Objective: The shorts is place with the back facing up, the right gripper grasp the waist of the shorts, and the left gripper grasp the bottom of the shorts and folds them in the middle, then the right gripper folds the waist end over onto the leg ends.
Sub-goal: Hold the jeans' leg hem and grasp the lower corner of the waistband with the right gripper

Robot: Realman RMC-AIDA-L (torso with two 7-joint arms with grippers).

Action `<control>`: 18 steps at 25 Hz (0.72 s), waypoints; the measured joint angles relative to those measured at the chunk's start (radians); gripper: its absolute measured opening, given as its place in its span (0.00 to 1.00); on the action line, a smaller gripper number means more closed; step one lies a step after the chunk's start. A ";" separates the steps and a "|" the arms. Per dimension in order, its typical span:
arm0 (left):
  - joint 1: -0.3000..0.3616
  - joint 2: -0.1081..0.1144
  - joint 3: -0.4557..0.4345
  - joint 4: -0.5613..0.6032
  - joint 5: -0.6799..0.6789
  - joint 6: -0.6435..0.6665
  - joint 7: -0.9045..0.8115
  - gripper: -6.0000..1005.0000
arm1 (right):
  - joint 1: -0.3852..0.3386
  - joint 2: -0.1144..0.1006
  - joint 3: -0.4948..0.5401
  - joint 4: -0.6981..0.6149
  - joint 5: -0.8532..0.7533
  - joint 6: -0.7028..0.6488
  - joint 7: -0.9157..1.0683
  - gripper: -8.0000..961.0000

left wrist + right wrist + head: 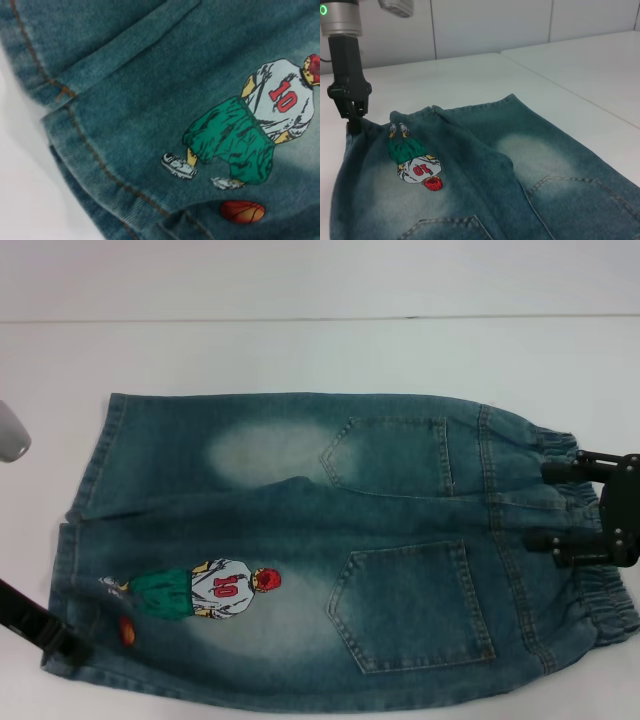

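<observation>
Two grippers are engaged at opposite ends of the garment. Right gripper [560, 505] sits at the elastic waistband [590, 540], its two dark fingers [557, 473] spread apart and held over the gathered denim; nothing is clamped between them. Left gripper [62, 645] is at the near leg hem [62, 580], its black fingertips down on the corner of the fabric; they are closing on the cloth. Right wrist view shows that same left gripper [351, 122] standing upright at the hem corner.

Shorts [330, 550] lie flat on the white table [320, 350], back up, waist toward the robot's right, leg ends toward its left. Both back pockets [410, 605] are visible. Near leg carries a printed basketball player figure [205, 592], numbered 10, with an orange ball [127, 630] printed just beside it near the hem.
</observation>
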 joint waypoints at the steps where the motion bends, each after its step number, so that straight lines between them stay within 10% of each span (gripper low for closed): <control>1: -0.001 -0.002 0.001 0.000 0.000 0.000 -0.003 0.19 | 0.000 0.000 0.000 0.000 0.000 0.000 0.000 0.97; 4: -0.004 -0.005 0.004 -0.003 0.000 0.000 -0.009 0.05 | 0.000 0.001 0.001 0.000 0.000 0.000 0.000 0.97; 18: -0.032 -0.005 -0.020 -0.001 -0.029 0.031 -0.024 0.03 | 0.016 -0.005 0.018 -0.196 -0.209 -0.017 0.347 0.97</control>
